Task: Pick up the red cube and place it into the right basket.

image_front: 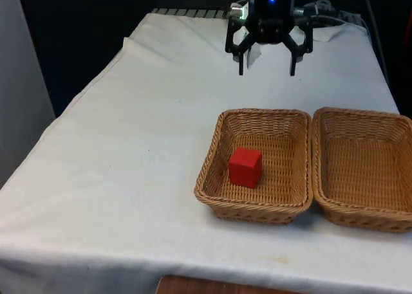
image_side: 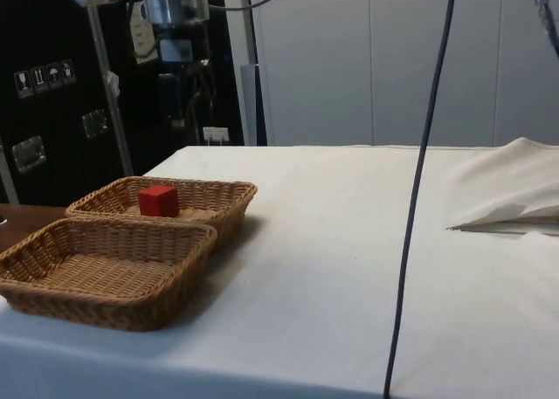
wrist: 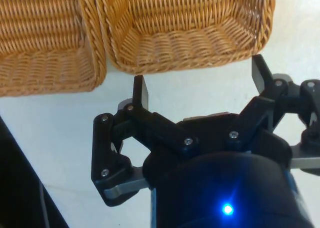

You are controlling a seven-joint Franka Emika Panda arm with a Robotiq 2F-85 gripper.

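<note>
While the gripper (image_front: pixel 268 67) hangs w/ jaws spread wide and nothing between them, above the far table (image_front: pixel 129 178), the red cube (image_front: pixel 245 167) sits in the left basket (image_front: pixel 212 159); right basket (image_front: pixel 360 172) touches it.

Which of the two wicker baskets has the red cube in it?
The basket on the front view's left holds the red cube. The other basket, touching it on the front view's right, has nothing inside.
</note>
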